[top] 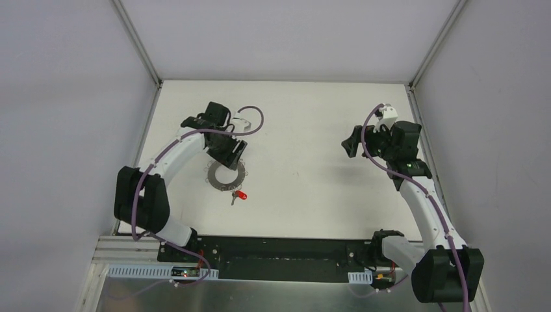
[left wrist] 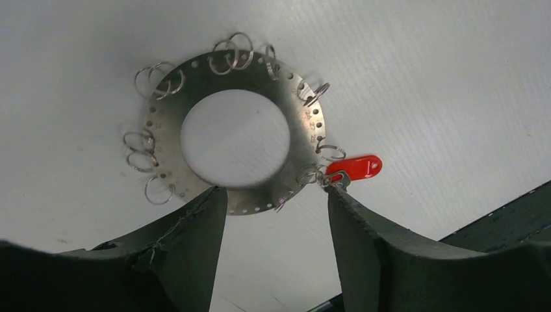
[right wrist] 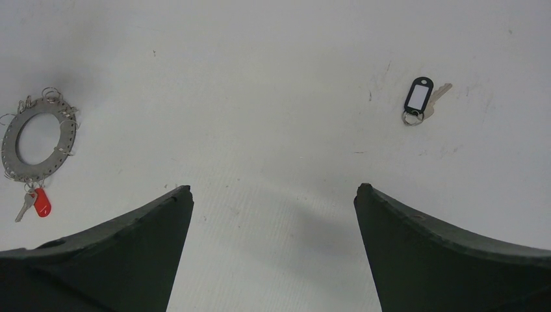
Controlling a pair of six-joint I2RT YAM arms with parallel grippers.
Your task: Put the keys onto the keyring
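A white counter (top: 305, 130) fills the floor of a booth with plain grey walls (top: 65, 97) on 3 sides and a black strip along the near edge, where the 2 arms are bolted.

The left tool (left wrist: 274, 194) hangs over the left half of the counter, right above the keyring (left wrist: 166, 130). Its 2 fingers (left wrist: 195, 240) stand partly apart and clasp nothing. The near rim of the ring shows in the gap between them. 1 fingertip overlaps the ring's edge, and whether it touches cannot be told.

The right tool (right wrist: 273, 188) is spread wide and released, grasping nothing, over bare counter on the right.

The keyring lies flat, rimmed with small wire loops (left wrist: 230, 52). The red key (left wrist: 354, 168) lies at its near right edge, against 1 of the loops; whether it is hooked on cannot be told. The black key (right wrist: 418, 97) lies alone on the counter, well apart from the ring.
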